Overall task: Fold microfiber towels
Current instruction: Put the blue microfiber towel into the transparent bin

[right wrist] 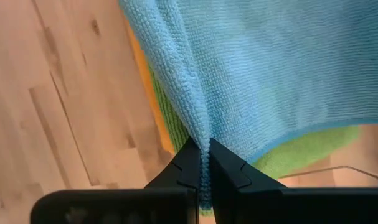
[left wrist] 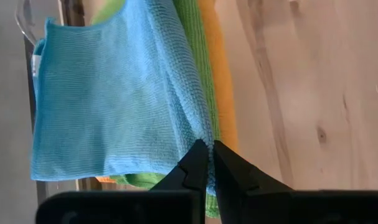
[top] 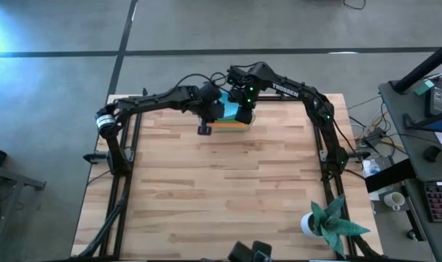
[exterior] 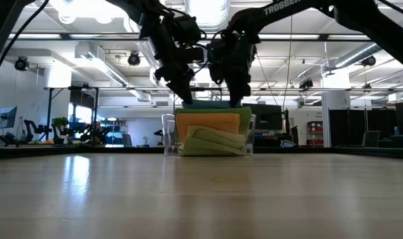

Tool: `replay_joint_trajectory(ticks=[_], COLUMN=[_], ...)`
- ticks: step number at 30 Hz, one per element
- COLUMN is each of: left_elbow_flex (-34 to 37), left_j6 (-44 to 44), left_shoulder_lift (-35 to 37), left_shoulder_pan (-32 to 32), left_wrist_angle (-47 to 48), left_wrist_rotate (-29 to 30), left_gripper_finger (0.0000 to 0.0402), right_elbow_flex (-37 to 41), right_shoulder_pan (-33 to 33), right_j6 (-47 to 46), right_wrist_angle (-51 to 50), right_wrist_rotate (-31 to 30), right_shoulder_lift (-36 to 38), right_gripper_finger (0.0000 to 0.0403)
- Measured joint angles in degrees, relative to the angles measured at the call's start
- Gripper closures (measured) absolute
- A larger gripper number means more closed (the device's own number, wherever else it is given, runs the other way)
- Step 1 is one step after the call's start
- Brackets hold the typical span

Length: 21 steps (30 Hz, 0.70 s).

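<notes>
A light blue towel (top: 222, 109) lies on top of a stack of orange (exterior: 208, 123) and lime green (exterior: 214, 141) towels in a clear bin (exterior: 168, 136) at the table's far middle. My left gripper (top: 208, 121) and my right gripper (top: 243, 118) both stand over the bin, fingers pointing down. Each is shut on the blue towel, which also shows in the left wrist view (left wrist: 108, 93) and the right wrist view (right wrist: 276, 68). Green (left wrist: 192, 50) and orange (left wrist: 217, 74) towel edges show beside the blue one. My left gripper (left wrist: 208, 155) pinches the blue towel's edge (left wrist: 201, 127) between its two fingers, from above, on the stack's near side. The cloth rises in a ridge to the fingertips; the remainder lies on the stack. My right gripper (right wrist: 201, 155) pinches a gathered fold of the blue towel's edge (right wrist: 198, 124) between its two fingers, from above. The cloth runs up into the fingers in a ridge and spreads out flat on the green towel (right wrist: 301, 152).
The wooden table top (top: 221, 189) spreads out bare on the near side of the bin. A teal spiky plant in a white pot (top: 324, 222) stands at the near right corner. Desks with equipment (top: 424, 145) stand beyond the table's right edge.
</notes>
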<state>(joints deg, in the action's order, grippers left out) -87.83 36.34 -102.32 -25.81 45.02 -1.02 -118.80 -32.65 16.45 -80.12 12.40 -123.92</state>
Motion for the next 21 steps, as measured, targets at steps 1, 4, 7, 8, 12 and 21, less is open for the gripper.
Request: replay_joint_trajectory(ticks=[1, 4, 7, 8, 12, 21], left_elbow_flex=[0.0, 0.0, 0.0, 0.0, 0.0, 0.2], left_j6=[0.0, 0.0, 0.0, 0.0, 0.0, 0.0], left_shoulder_lift=[0.0, 0.0, -0.4, -0.5, -0.6, -0.6], left_shoulder_pan=[0.0, 0.0, 0.0, 0.0, 0.0, -0.1], left_wrist_angle=[0.1, 0.1, -0.1, -0.2, -0.8, 0.7], left_wrist_rotate=[0.0, 0.0, 0.0, 0.0, 0.1, 0.7], left_gripper_finger=[0.0400, 0.0400, 0.0400, 0.0400, 0.0400, 0.0361], right_elbow_flex=[-0.1, -0.1, 0.2, 0.2, 0.2, 0.3], right_shoulder_pan=[0.1, 0.2, 0.2, 0.2, 0.4, 1.5], right_j6=[0.0, 0.0, 0.1, 0.1, 0.1, 1.3], right_wrist_angle=[-0.2, 0.1, 0.2, 0.2, 0.2, 0.0], right_wrist_rotate=[0.0, -0.1, -0.3, -0.4, -0.5, -2.0], right_shoulder_lift=[0.0, 0.0, 0.0, 0.0, 0.0, 0.0], right_gripper_finger=[0.0392, 0.0392, 0.0392, 0.0392, 0.0384, 0.0307])
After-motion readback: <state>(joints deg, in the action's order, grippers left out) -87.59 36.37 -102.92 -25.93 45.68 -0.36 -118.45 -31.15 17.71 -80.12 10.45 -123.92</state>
